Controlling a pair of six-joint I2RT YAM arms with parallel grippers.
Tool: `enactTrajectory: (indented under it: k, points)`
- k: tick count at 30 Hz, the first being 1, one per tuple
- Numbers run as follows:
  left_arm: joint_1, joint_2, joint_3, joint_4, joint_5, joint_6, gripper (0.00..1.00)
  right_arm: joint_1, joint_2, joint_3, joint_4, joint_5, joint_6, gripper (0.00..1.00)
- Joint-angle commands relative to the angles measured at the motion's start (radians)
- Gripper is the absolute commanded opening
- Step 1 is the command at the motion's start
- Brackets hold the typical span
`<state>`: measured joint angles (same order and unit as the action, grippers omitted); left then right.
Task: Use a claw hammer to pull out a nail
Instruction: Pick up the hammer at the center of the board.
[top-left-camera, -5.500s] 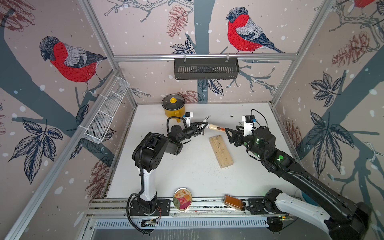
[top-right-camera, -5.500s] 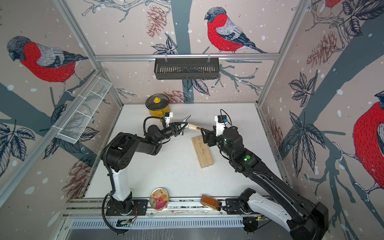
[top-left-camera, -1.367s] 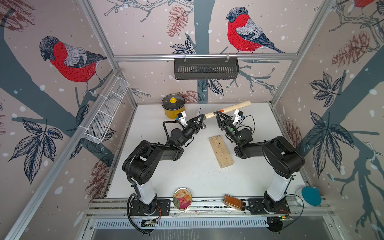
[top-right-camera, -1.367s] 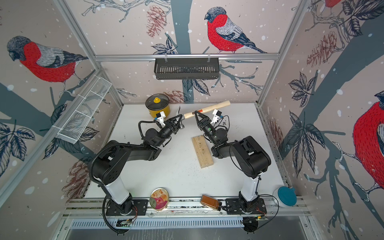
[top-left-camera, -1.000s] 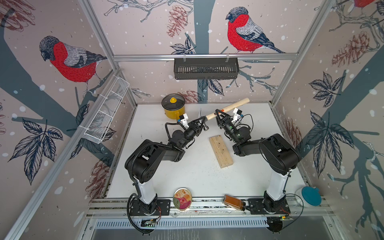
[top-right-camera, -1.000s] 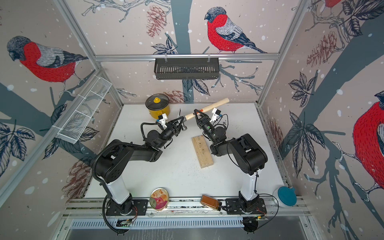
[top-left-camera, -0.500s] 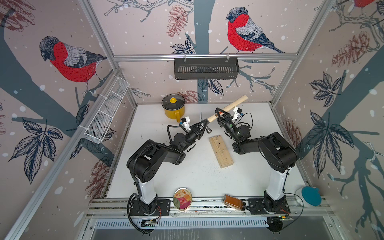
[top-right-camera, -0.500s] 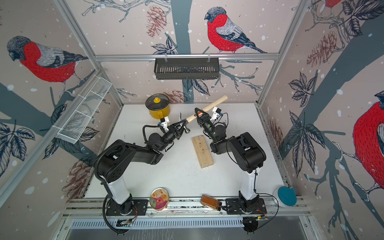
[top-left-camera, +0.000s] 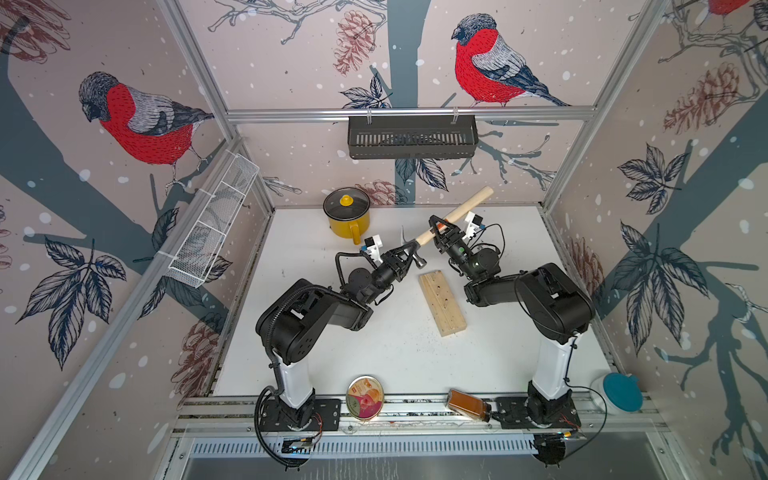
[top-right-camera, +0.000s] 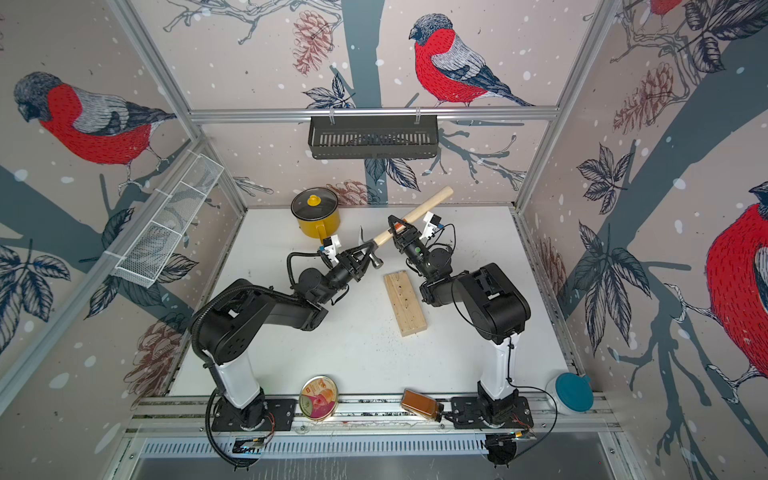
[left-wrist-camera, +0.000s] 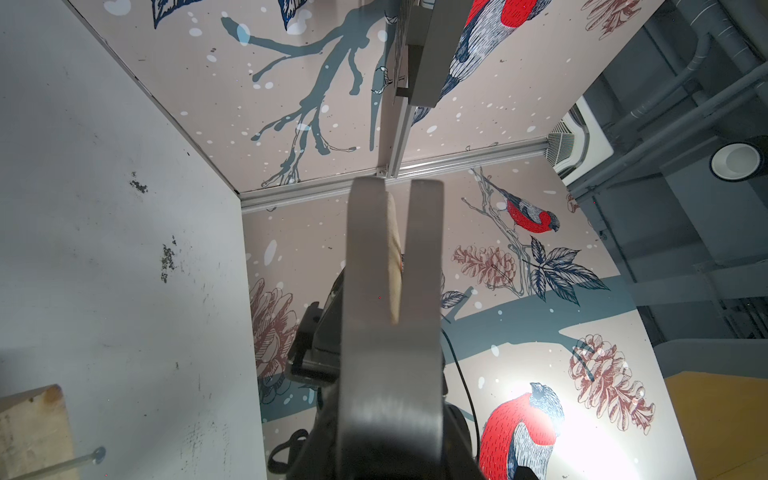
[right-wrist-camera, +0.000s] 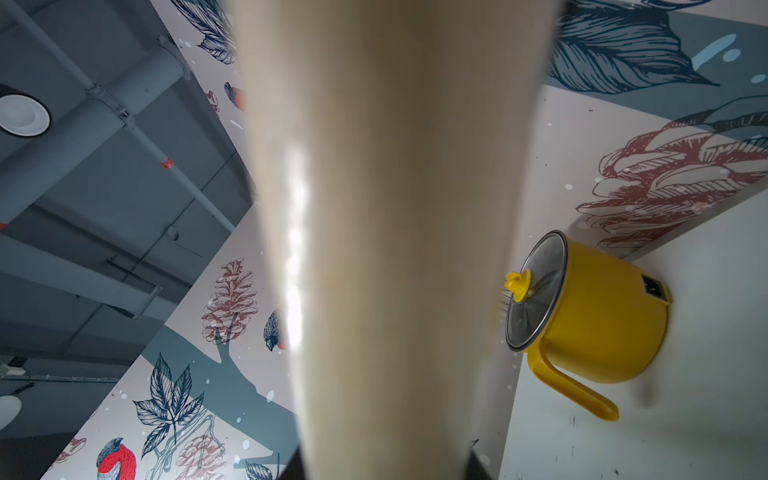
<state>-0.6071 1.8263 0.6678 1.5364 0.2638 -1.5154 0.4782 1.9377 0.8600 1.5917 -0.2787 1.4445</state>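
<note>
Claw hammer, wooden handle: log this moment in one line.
tool: grey-headed, wooden-handled claw hammer aloft, tilted | left gripper: shut on hammer | right gripper: around its handle, grip unclear | pale wooden block: on table

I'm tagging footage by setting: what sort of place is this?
Probably a lab robot test cell: an aluminium frame with bird-print panels, left arm and right arm bolted to a rail, ceiling pipes beyond.

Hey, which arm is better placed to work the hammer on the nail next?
Right, probably: the right gripper clasps the claw hammer on its handle, giving leverage. The left gripper holds it right at the head, with little lever arm.
</note>
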Motion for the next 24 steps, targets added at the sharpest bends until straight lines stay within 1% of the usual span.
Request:
enactTrajectory:
  k: [1, 8, 11, 12, 13, 15, 17, 18, 21, 24]
  points:
    - [-0.004, -0.001, -0.004, 0.167, 0.043, -0.011, 0.00, -0.002, -0.018, -0.001, 0.057, -0.034, 0.001, 0.28]
    - [-0.003, -0.014, -0.004, 0.117, 0.066, 0.018, 0.00, -0.011, -0.050, -0.029, 0.027, -0.042, -0.019, 0.17]
    - [-0.004, -0.016, -0.005, 0.107, 0.073, 0.020, 0.00, -0.014, -0.060, -0.036, 0.031, -0.042, -0.026, 0.09]
    - [-0.004, -0.015, -0.004, 0.103, 0.076, 0.020, 0.02, -0.015, -0.063, -0.036, 0.032, -0.042, -0.029, 0.06]
    - [-0.004, -0.016, -0.004, 0.098, 0.079, 0.022, 0.09, -0.015, -0.066, -0.036, 0.031, -0.042, -0.029, 0.06]
    - [-0.005, -0.019, -0.005, 0.088, 0.084, 0.027, 0.27, -0.018, -0.073, -0.035, 0.032, -0.042, -0.032, 0.05]
    - [-0.004, -0.020, -0.007, 0.083, 0.085, 0.030, 0.39, -0.021, -0.082, -0.034, 0.029, -0.041, -0.034, 0.05]
    - [-0.004, -0.022, -0.010, 0.083, 0.085, 0.032, 0.44, -0.021, -0.086, -0.033, 0.027, -0.040, -0.035, 0.04]
    - [-0.003, -0.028, -0.011, 0.075, 0.089, 0.039, 0.54, -0.027, -0.096, -0.036, 0.026, -0.040, -0.037, 0.04]
    - [-0.003, -0.039, -0.015, 0.056, 0.092, 0.052, 0.60, -0.038, -0.107, -0.038, 0.023, -0.042, -0.036, 0.03]
